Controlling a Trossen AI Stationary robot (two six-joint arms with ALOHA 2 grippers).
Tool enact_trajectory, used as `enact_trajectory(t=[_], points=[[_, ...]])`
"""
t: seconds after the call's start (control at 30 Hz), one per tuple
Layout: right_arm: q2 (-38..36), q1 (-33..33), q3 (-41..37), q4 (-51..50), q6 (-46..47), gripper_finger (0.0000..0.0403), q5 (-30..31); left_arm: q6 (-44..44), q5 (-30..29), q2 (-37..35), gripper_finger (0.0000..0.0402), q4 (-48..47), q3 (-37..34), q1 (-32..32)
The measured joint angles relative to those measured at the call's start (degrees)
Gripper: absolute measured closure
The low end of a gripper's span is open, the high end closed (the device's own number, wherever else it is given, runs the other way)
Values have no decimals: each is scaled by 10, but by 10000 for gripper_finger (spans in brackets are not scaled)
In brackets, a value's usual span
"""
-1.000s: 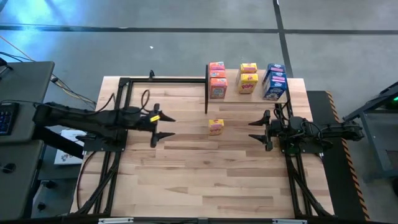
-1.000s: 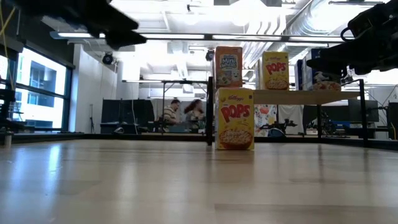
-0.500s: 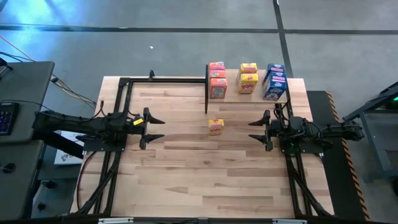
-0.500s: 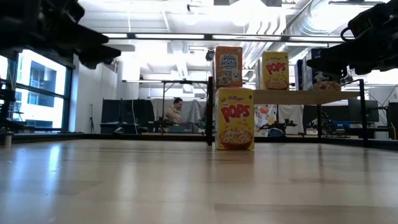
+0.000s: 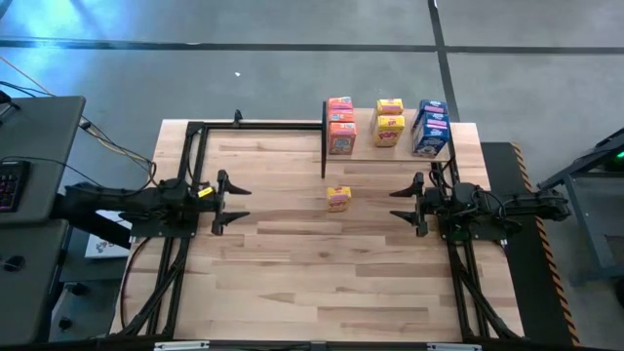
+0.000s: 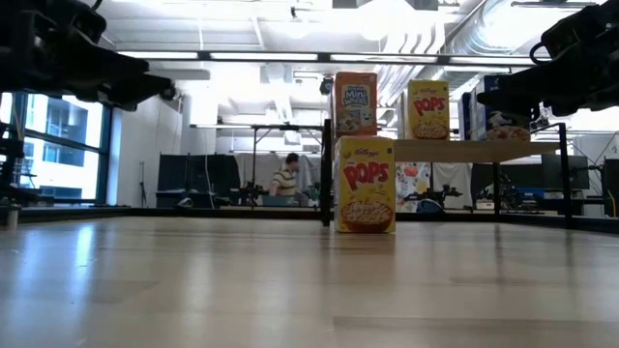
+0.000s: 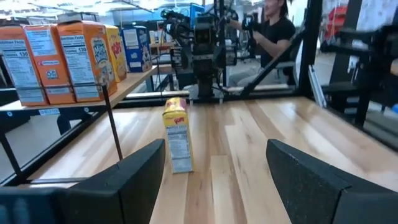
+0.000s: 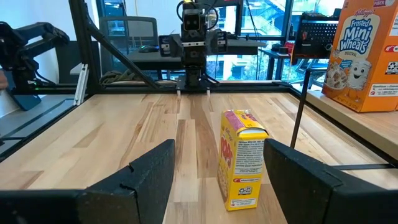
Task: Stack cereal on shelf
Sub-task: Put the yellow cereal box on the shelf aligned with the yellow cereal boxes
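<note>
One yellow cereal box (image 5: 338,198) stands upright on its bottom on the wooden table, in front of the shelf (image 5: 458,146); it also shows in the low view (image 6: 366,184). On the shelf board stand orange boxes (image 5: 340,125), yellow boxes (image 5: 389,123) and blue boxes (image 5: 430,127). My left gripper (image 5: 238,191) is open at the table's left, pointing level at the yellow box (image 7: 177,134) from well short of it. My right gripper (image 5: 398,203) is open at the right, pointing level at the same box (image 8: 242,158), apart from it.
Black metal frame rails run along the table behind each arm's base (image 5: 180,263) (image 5: 468,283) and along the far edge (image 5: 258,125). The shelf's black post (image 5: 324,141) stands just behind the lone box. A person (image 6: 285,181) sits in the room beyond. Bare planks (image 5: 322,283) fill the near half.
My left gripper has drawn back toward the table's left edge and sunk lower, tipping to point level; it stays open. The lone yellow box has not moved.
</note>
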Motion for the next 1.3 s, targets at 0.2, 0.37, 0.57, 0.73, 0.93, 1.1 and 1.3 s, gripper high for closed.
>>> enact_trajectory(t=[0.2, 0.37, 0.57, 0.73, 0.93, 1.1, 1.3], points=[[0, 0, 0, 0, 0, 164, 0, 29, 0, -38, 131, -76, 0, 0], [0, 0, 0, 0, 0, 164, 0, 22, 4, -48, 131, -100, 0, 0], [0, 0, 0, 0, 0, 164, 0, 20, 4, -47, 131, -101, 0, 0], [0, 0, 0, 0, 0, 164, 0, 20, 3, -47, 131, -100, 0, 0], [0, 0, 0, 0, 0, 164, 0, 20, 3, -47, 131, -100, 0, 0], [0, 0, 0, 0, 0, 164, 0, 20, 3, -47, 131, -100, 0, 0], [0, 0, 0, 0, 0, 164, 0, 19, 3, -47, 131, -100, 0, 0]])
